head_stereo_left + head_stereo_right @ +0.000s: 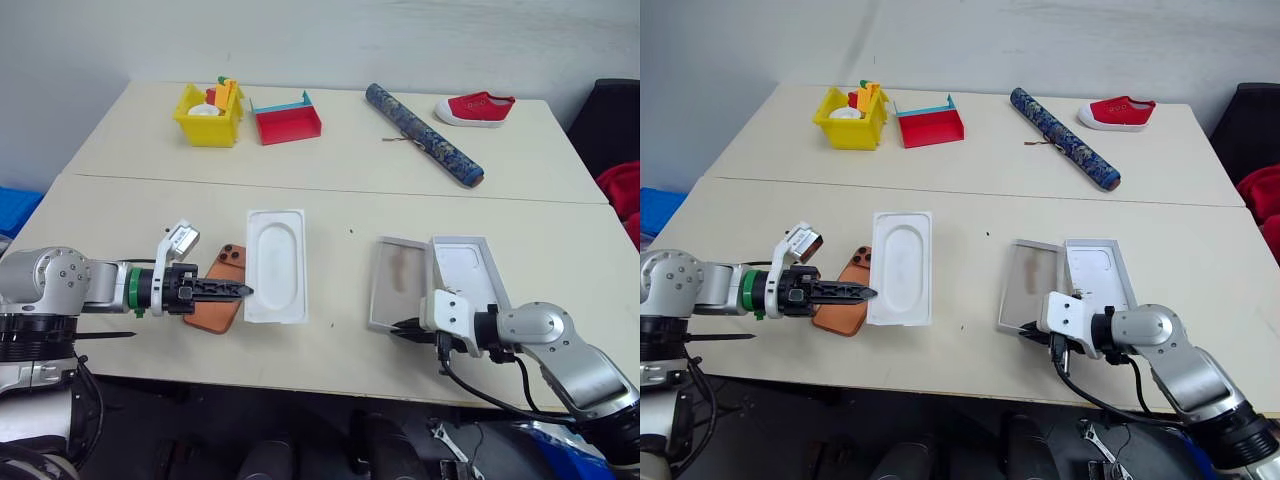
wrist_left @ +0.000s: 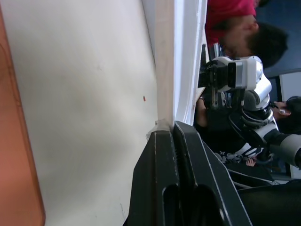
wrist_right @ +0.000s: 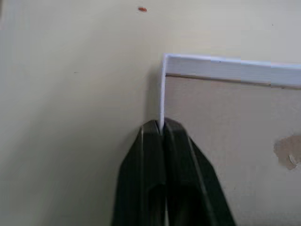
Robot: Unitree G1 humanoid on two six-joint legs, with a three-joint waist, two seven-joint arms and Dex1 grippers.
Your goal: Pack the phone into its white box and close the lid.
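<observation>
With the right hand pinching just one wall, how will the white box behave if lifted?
The white box looks like thin card, so probably light. Held by the right hand at one wall, it would likely tilt, and that wall may flex.

1. The phone lies on the tabletop, clear of the raised plastic insert.
2. The white box lies well right of the insert.
3. The lid lies against the box's right side.
4. A bin, tray, roll and shoe lie far behind.
</observation>
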